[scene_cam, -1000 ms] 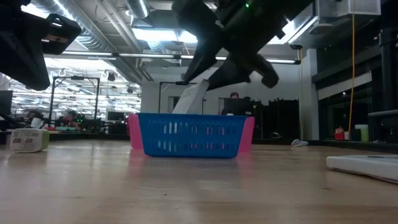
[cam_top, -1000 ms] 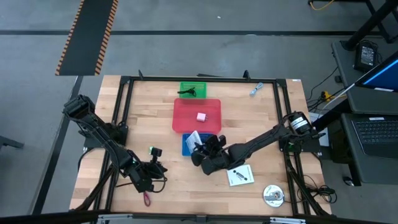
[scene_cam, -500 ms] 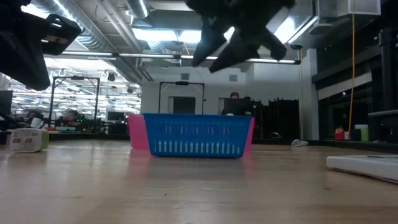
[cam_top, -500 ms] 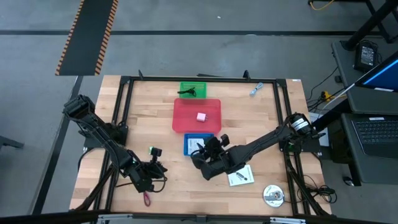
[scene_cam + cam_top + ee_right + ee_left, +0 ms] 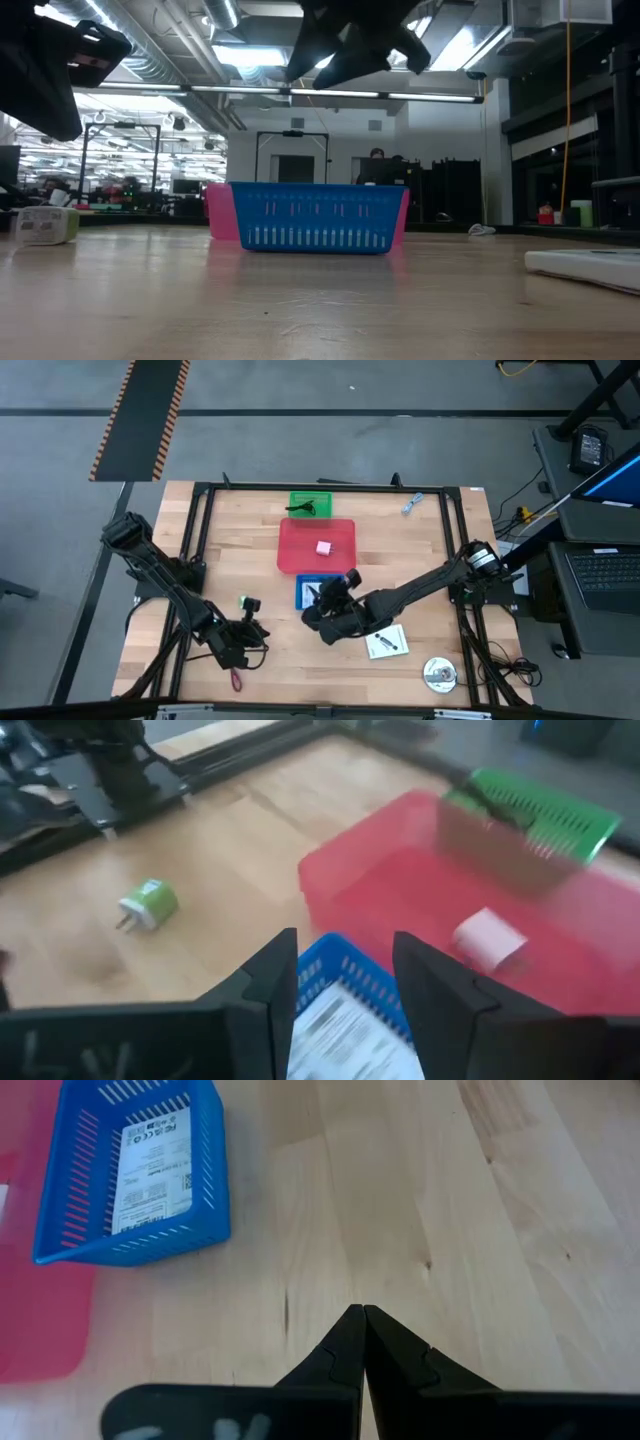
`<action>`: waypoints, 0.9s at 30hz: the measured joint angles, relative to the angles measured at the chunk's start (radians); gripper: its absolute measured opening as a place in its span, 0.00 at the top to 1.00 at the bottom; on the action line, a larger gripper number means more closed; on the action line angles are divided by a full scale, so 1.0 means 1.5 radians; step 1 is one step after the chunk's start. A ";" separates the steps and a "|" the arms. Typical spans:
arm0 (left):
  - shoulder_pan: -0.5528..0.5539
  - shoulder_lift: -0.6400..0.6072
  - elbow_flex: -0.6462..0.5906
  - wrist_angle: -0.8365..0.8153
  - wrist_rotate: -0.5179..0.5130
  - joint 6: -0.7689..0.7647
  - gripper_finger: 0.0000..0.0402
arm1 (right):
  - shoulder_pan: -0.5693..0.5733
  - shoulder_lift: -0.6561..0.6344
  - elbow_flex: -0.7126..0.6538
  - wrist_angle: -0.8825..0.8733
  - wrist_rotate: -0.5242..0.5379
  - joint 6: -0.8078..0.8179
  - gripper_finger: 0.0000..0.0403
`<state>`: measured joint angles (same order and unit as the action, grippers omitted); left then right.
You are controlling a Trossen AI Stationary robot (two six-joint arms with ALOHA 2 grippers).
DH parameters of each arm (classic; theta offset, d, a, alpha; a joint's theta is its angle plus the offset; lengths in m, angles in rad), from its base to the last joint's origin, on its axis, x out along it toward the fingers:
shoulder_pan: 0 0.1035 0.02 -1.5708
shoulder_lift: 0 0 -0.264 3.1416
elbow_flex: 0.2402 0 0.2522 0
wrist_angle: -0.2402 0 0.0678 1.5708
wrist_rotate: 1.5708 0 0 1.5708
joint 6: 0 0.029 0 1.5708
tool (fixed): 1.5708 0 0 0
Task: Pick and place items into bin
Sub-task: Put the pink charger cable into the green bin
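Landmark: blue basket [image 5: 318, 591], near the middle of the table [image 5: 420, 560].

Right gripper [image 5: 322, 603] hangs above the table at the front edge of the blue basket. In its own wrist view the two fingers [image 5: 262, 982] stand apart with nothing between them; the basket rim and a printed sheet show just beyond them. In the low view it sits well above the basket top, empty.

Left gripper [image 5: 255, 630] is off to the left and front of the blue basket, low over bare wood. Its fingers [image 5: 345, 1350] are pressed together, nothing held.

Items:
- White card [image 5: 150, 1162], printed side up, lies flat inside the blue basket.
- Second white card [image 5: 386, 643] lies on the table to the right and front of the blue basket, beside the right arm.
- Pink cube [image 5: 324, 547] sits in the red tray [image 5: 296, 550], which touches the blue basket on its far side.
- Small green piece [image 5: 243, 601] on the table, left of the blue basket; the right wrist view shows it as a green and white plug-like object.
- Dark red cord loop [image 5: 236, 679] at the table's front edge, left and front of the blue basket, past the left gripper.
- Small blue-grey piece [image 5: 411, 504] near the far right corner, well apart from the blue basket.
- Green basket [image 5: 310, 505] stands beyond the red tray, with a dark object in it I cannot identify.
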<state>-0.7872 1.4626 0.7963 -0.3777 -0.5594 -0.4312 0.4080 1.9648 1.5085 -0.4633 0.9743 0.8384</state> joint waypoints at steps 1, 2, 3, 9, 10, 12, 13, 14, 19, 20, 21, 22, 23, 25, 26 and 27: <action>0.000 -0.005 0.000 0.000 0.000 0.000 0.99 | 0.001 0.000 0.000 0.001 0.009 -0.018 0.65; 0.002 -0.012 0.000 0.000 0.000 0.000 0.99 | 0.004 -0.001 0.000 -0.002 0.013 -0.037 0.66; 0.004 -0.020 0.000 0.000 0.001 0.000 0.99 | 0.006 -0.004 0.000 -0.005 0.011 -0.055 0.67; 0.035 -0.086 0.000 0.000 0.000 0.000 0.99 | 0.012 -0.039 0.000 -0.058 -0.007 -0.109 0.83; 0.041 -0.097 0.000 0.000 0.000 0.000 0.99 | 0.011 -0.046 0.000 -0.071 -0.010 -0.110 0.86; 0.055 -0.115 0.000 0.000 -0.001 0.000 0.99 | 0.011 -0.064 0.000 -0.092 -0.017 -0.124 0.93; 0.061 -0.122 0.000 -0.001 -0.001 0.000 0.99 | 0.011 -0.071 0.000 -0.105 -0.017 -0.129 0.96; 0.067 -0.128 0.000 -0.002 0.000 0.000 0.99 | 0.011 -0.079 0.000 -0.117 -0.017 -0.130 0.98; 0.089 -0.142 0.000 -0.029 0.003 0.000 0.99 | 0.011 -0.132 -0.056 -0.134 -0.017 -0.127 0.98; 0.093 -0.142 0.000 -0.031 0.005 0.000 0.99 | 0.011 -0.145 -0.082 -0.120 -0.017 -0.122 0.99; 0.098 -0.142 0.000 -0.031 0.008 0.000 0.99 | 0.011 -0.160 -0.112 -0.100 -0.017 -0.113 0.99; 0.104 -0.142 0.000 -0.030 0.014 0.000 0.99 | 0.011 -0.177 -0.147 -0.075 -0.017 -0.109 1.00; 0.110 -0.142 0.000 -0.030 0.024 0.000 0.99 | 0.011 -0.194 -0.181 -0.047 -0.019 -0.109 0.99; 0.124 -0.142 0.000 -0.030 0.046 0.000 0.99 | 0.011 -0.233 -0.252 0.035 -0.024 -0.115 1.00; 0.132 -0.142 0.000 -0.030 0.060 0.000 0.99 | 0.011 -0.255 -0.289 0.076 -0.025 -0.128 1.00; 0.140 -0.142 0.000 -0.030 0.076 0.000 0.99 | 0.011 -0.276 -0.323 0.124 -0.025 -0.147 1.00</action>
<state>-0.5775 1.2499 0.7967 -0.4232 -0.4450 -0.4314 0.4248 1.5503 1.0246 -0.2773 0.9365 0.6185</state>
